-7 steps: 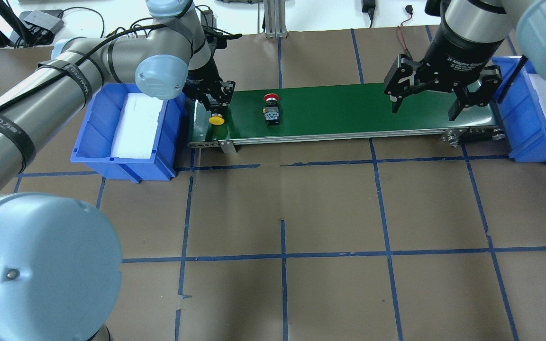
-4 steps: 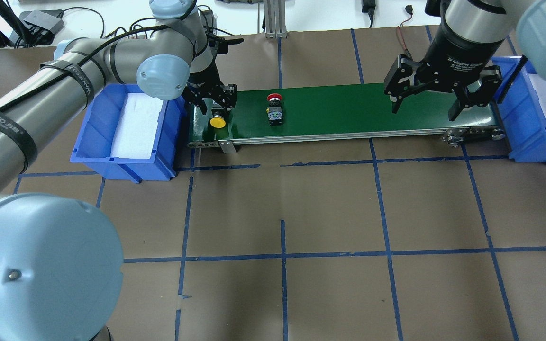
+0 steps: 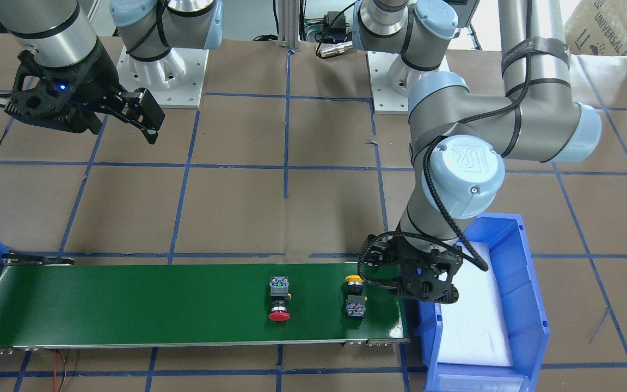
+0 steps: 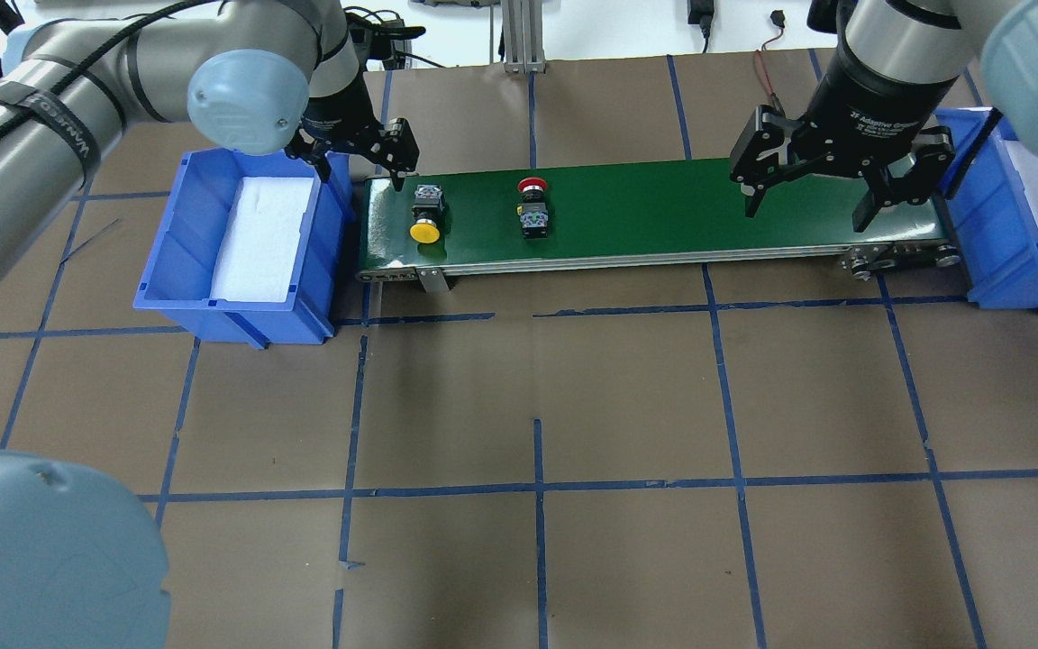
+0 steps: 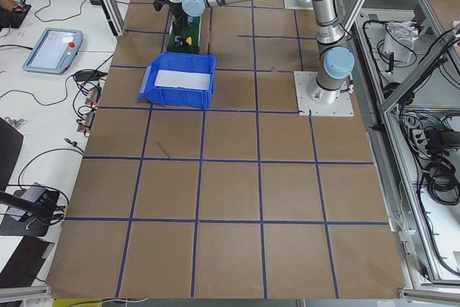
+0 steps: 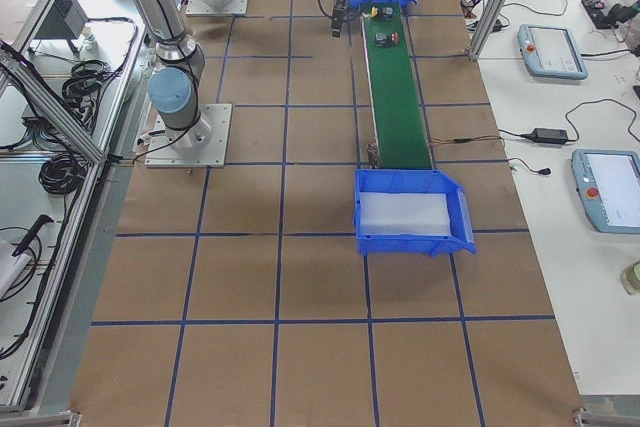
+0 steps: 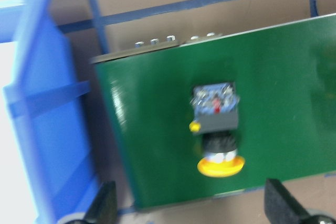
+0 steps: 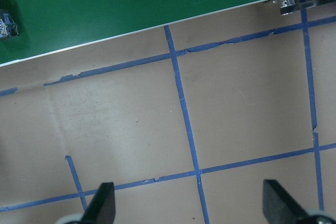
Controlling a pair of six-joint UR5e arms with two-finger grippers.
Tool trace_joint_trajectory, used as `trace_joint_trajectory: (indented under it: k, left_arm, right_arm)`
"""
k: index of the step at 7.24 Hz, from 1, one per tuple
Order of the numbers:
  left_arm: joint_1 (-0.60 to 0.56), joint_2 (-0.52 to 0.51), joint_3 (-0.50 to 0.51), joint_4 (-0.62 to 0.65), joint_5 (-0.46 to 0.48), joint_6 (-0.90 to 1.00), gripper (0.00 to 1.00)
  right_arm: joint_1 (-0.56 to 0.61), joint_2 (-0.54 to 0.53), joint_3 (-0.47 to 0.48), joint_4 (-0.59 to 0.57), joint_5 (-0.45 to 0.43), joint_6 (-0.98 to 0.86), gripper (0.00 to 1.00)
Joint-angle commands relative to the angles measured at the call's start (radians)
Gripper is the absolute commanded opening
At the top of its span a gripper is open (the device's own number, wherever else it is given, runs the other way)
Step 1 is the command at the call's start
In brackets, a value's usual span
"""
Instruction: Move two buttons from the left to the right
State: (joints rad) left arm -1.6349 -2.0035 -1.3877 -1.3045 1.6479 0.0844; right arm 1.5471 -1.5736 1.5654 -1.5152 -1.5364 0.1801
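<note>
Lying on the belt (image 4: 663, 203), the yellow button (image 4: 425, 220) sits beside the left gripper (image 4: 362, 169).

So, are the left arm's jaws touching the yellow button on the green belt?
Apart. The left wrist view shows the yellow button lying on the green belt, with a clear gap to both open jaws of the left gripper.

left arm (image 4: 150, 54) & right arm (image 4: 897, 45): silver tubes w/ pale-blue caps (image 4: 244, 99) (blk cable (image 3: 431, 185) on left).
</note>
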Motion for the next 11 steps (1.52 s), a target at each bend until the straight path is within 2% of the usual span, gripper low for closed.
trace_joint_trajectory:
  k: [1,2,3,4,5,9,11]
  left_arm:
    - [0.035,0.104,-0.03,-0.056,0.056,0.0,0.98]
    - [0.023,0.194,-0.04,-0.175,0.029,-0.023,0.99]
    - [0.011,0.263,-0.024,-0.293,-0.114,-0.035,1.0]
    - [0.004,0.297,-0.033,-0.338,-0.065,-0.022,1.0]
    - [-0.003,0.281,-0.04,-0.335,-0.003,-0.029,1.0]
    - [-0.016,0.354,-0.103,-0.337,0.004,-0.028,1.0]
    - [-0.008,0.431,-0.2,-0.323,0.006,-0.026,1.0]
  right_arm:
    - [0.004,-0.005,0.002,-0.002,0.005,0.001,1.0]
    - [0.002,-0.003,0.002,-0.003,0.005,-0.004,1.0]
    - [0.004,0.0,0.002,-0.005,0.005,-0.005,1.0]
    - [0.004,0.0,0.002,-0.006,0.004,-0.005,1.0]
    - [0.004,0.0,0.002,-0.006,0.005,-0.004,1.0]
    - [0.002,0.001,0.002,-0.011,0.005,-0.005,1.0]
    - [0.002,0.001,0.004,-0.011,0.004,-0.005,1.0]
